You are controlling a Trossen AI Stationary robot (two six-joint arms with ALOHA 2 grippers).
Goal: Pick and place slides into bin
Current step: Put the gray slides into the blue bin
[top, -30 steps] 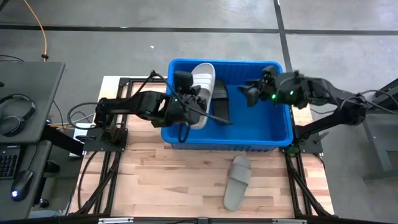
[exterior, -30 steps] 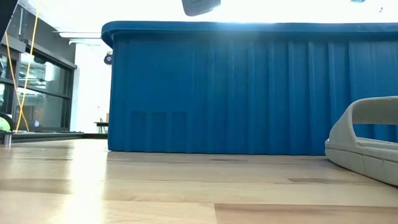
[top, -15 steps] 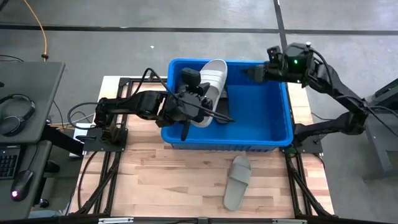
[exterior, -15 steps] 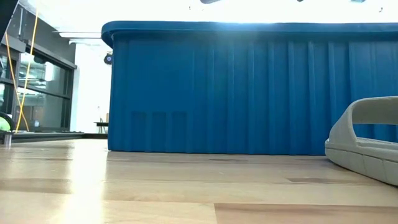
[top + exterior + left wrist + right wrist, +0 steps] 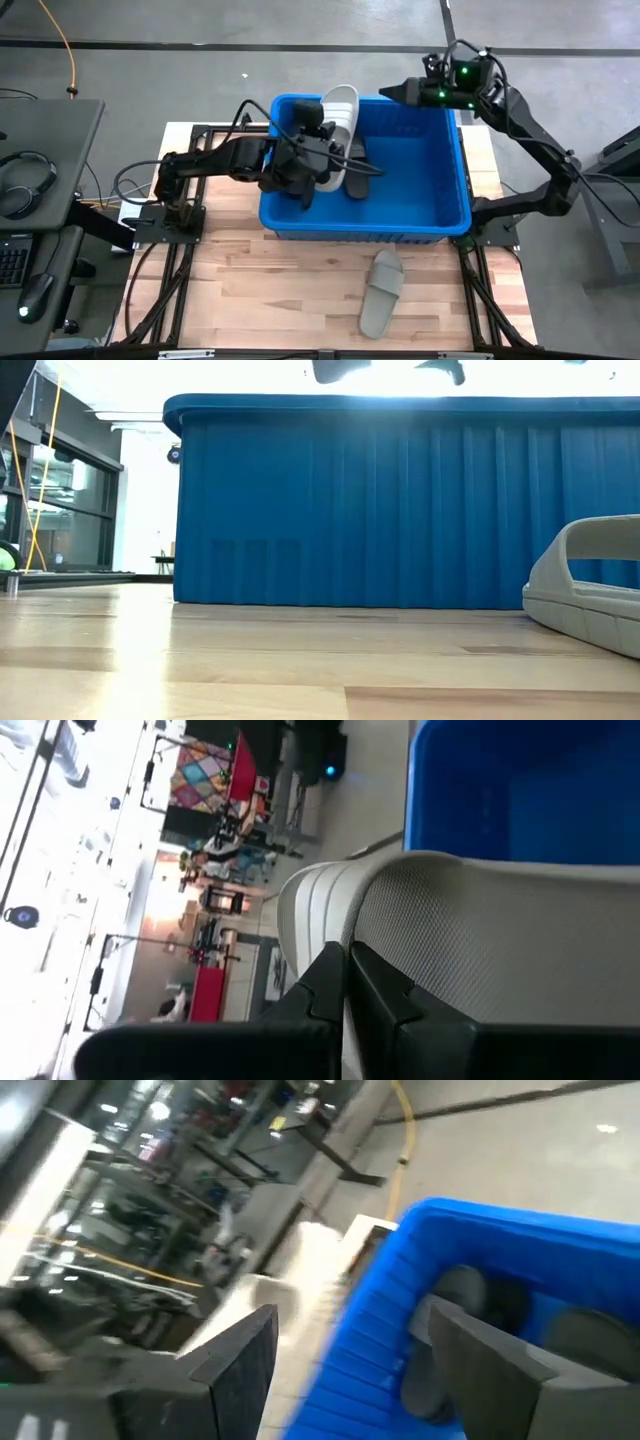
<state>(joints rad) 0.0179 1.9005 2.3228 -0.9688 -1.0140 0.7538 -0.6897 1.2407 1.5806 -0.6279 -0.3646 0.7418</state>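
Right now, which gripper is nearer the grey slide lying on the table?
Left. The left gripper is over the bin's left half; the right gripper is beyond its far rim, farther from the grey slide.

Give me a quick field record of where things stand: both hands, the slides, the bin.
left hand: shut on light grey slide, held over the bin's far left part
right hand: open, empty, above the bin's far rim
bin: blue, on the table's far half
black slide: inside the bin, by the left hand
grey slide on table: lies on the wood in front of the bin
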